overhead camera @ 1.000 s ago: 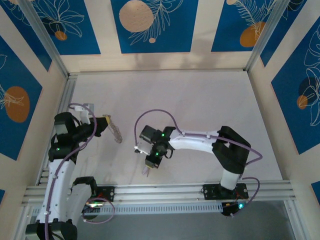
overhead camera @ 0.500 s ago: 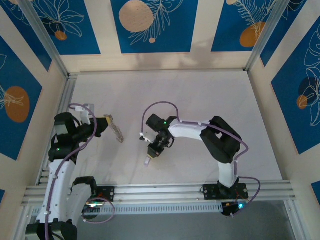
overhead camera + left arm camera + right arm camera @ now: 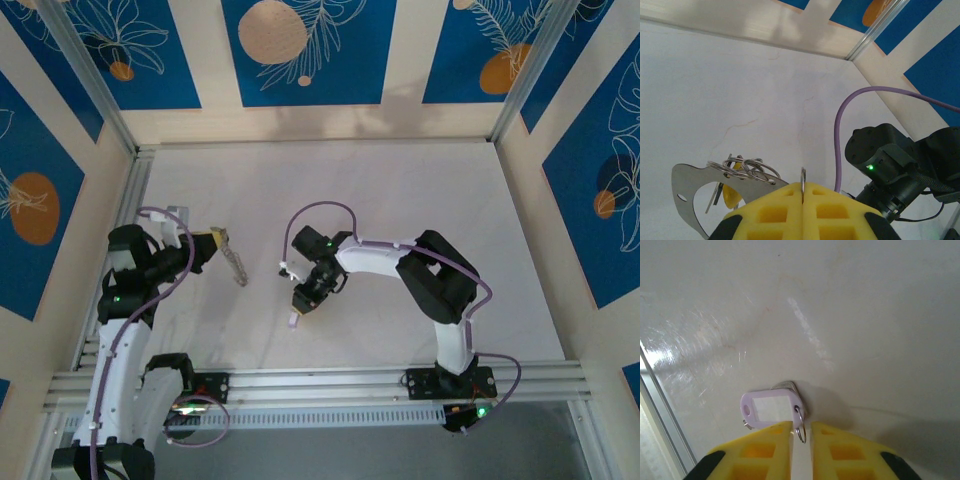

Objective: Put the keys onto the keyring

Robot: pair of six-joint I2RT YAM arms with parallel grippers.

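Observation:
My left gripper [image 3: 214, 241] is shut on the keyring [image 3: 235, 266], which hangs off it toward the table. In the left wrist view, the yellow pads [image 3: 830, 210] pinch a thin steel ring [image 3: 803, 175] edge-on. Beside it hang looped rings [image 3: 747, 169], a flat metal plate [image 3: 692, 186] and a brassy-yellow key [image 3: 731, 196]. My right gripper [image 3: 304, 299] is low over the table with its jaws a little apart. A pale lilac key [image 3: 771, 409] lies flat in front of my right gripper [image 3: 801, 429], its small ring loose in the gap, a metal blade [image 3: 787, 386] under it. From above, this key [image 3: 294, 320] rests on the table.
An aluminium rail [image 3: 320, 380] runs along the near edge, just left of the lilac key in the right wrist view. Framed walls close the table's other sides. The right arm's dark wrist [image 3: 890, 160] and purple cable [image 3: 840, 140] sit close to the left gripper.
The right arm pulled back from the near rail toward the middle, bringing the lilac key along. Its jaws have parted slightly and the key now lies on the table. The left gripper stayed put.

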